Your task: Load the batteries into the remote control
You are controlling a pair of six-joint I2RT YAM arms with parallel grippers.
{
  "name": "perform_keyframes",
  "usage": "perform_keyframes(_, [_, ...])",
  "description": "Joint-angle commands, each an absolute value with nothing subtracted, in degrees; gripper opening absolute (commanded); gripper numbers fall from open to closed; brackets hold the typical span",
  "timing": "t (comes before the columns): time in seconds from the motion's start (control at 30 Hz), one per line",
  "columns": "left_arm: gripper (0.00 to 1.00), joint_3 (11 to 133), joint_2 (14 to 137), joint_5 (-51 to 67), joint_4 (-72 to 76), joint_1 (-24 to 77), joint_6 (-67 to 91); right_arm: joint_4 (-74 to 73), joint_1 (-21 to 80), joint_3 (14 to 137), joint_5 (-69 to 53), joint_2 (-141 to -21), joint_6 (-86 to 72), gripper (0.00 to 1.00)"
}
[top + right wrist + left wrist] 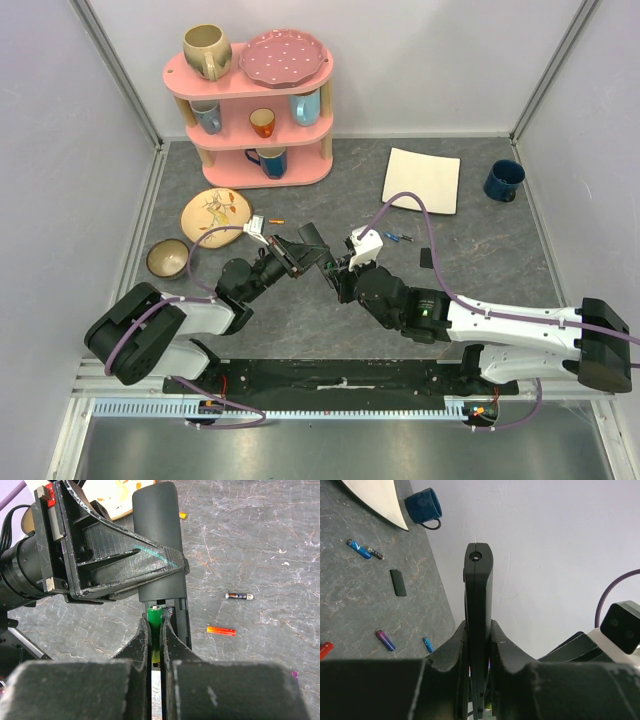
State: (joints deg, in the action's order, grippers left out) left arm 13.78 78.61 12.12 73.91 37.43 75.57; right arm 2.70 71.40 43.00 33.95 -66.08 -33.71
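Two grippers meet over the centre of the table (500, 240): left gripper (288, 252) clamped on the raised remote (159, 535), right gripper (156, 627) pinching a green battery (154, 616) at its open bay. Loose batteries (359, 549) lie scattered on the surface nearby.

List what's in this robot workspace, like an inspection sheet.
Surface: grey marbled table
Job's things: remote control, compartment open; green battery at its mouth; blue battery, purple battery, orange battery loose
Clutter: pink shelf of mugs, flowered plate, bowl, blue mug, white sheet, black cover
End effectors: left end effector shut on remote control; right end effector shut on green battery
Cables: purple cable looping over each arm
Surroundings: white walls
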Motion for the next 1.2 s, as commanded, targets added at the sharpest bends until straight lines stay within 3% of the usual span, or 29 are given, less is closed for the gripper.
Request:
perform_keyframes(0.0, [0.02, 15.82, 78.49, 11.87, 93.6, 37.79, 77.08, 3.96, 71.63, 42.89, 35.68, -66.36, -33.31, 0.0])
perform_keyframes(0.37, [0.02, 16.52, 77.96, 12.13, 93.52, 37.79, 77.52, 1.15, 71.63, 44.12, 33.76, -68.47, -31.73, 0.0])
perform_keyframes(0.77, [0.02, 16.0, 77.78, 12.04, 93.52, 37.79, 77.34, -1.39, 71.72, 45.61, 33.22, -69.08, -32.43, 0.22])
perform_keyframes(1.17, [0.02, 15.64, 78.22, 11.95, 93.6, 37.88, 77.34, -2.29, 71.63, 46.76, 35.15, -68.55, -32.87, 0.28])
